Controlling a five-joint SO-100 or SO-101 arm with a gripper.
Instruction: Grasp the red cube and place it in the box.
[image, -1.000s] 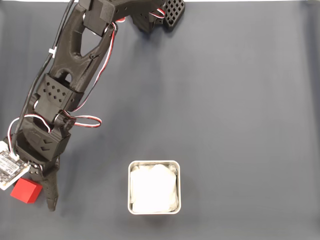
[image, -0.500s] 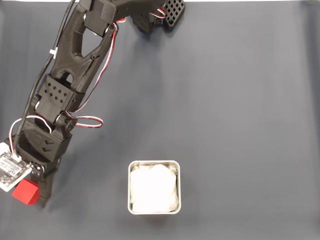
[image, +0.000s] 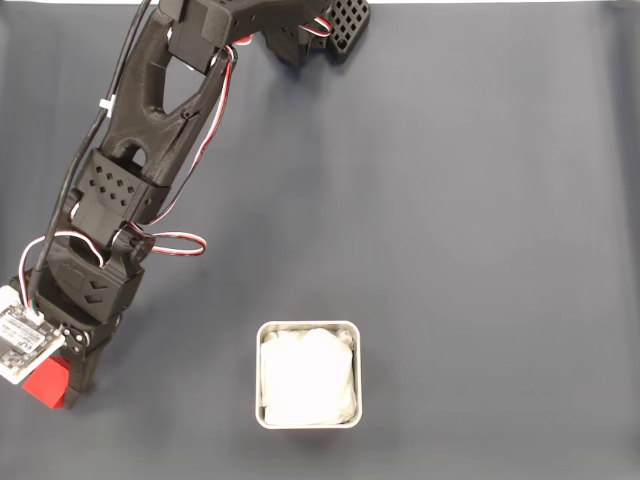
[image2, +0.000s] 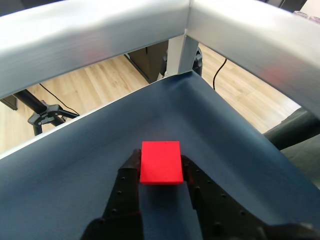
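Closed in on the red cube (image2: 160, 162) over the last second: a black finger (image2: 131, 172) now pressed against each side in the wrist view, where a moment ago, in the fixed view, one finger stood spread well off at 3 o'clock of the block. Fingers (image: 62, 378) therefore clenched on the red cube (image: 44, 382), or all but; contact on both faces looks complete, though grip firmness cannot be judged.

Cube resting on the dark tabletop (image: 480, 220) at 8 o'clock of the fixed view, near the corner, partly covered by the wrist and its white label (image: 18, 345). No sign of lift yet.

The box (image: 308, 328) well apart, toward 3 o'clock from the cube, at 6 o'clock of the fixed view, white lining (image: 306, 376) filling it, nothing red inside.

Meaning for the task: grasp step apparently finished, transport not begun. Next move likely a straight lift, then a swing toward the box. Main risk: cube held near the fingertips, so prone to slipping or twisting out on the way.
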